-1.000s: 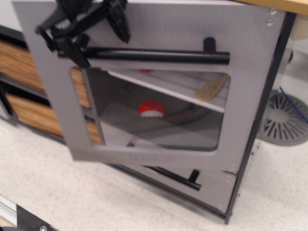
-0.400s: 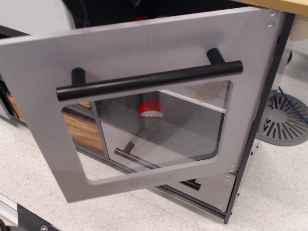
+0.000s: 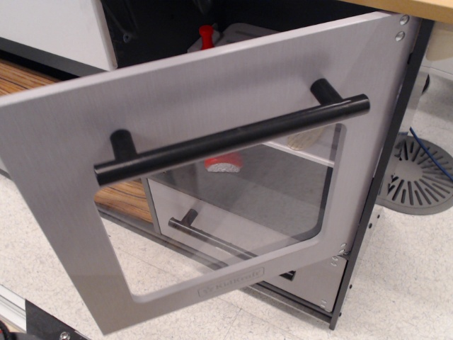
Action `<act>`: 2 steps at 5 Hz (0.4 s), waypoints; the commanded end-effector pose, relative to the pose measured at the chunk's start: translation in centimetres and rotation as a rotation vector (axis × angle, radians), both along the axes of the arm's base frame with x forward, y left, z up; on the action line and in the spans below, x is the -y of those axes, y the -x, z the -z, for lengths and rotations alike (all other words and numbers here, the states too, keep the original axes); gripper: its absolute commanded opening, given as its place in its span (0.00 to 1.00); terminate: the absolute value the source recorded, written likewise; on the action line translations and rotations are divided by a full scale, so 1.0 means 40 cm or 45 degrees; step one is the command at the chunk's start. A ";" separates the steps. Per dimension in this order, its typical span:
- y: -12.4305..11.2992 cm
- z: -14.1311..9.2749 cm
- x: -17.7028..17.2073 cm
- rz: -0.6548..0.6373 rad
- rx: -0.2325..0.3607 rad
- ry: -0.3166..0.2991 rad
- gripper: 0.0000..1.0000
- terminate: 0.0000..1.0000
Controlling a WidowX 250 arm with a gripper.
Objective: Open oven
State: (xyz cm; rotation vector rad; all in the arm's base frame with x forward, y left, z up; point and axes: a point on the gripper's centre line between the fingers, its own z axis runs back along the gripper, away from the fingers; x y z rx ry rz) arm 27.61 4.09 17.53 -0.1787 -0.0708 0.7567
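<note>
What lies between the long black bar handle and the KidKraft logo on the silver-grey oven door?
The clear rounded window lies between the black bar handle and logo, in the only view.

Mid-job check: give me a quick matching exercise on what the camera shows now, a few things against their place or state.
Things:
1. brushed silver-grey oven door
2. long black cylindrical bar handle
3. red and white round toy
4. grey slotted round floor base

Places or states:
A. on the floor at the right edge
B. swung open, hinged on its right side
C. seen through the clear window, inside the oven
D. mounted across the door above the window

Pairs: 1-B, 2-D, 3-C, 4-A
</note>
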 end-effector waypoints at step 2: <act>0.024 0.126 0.079 -0.071 -0.065 -0.128 1.00 0.00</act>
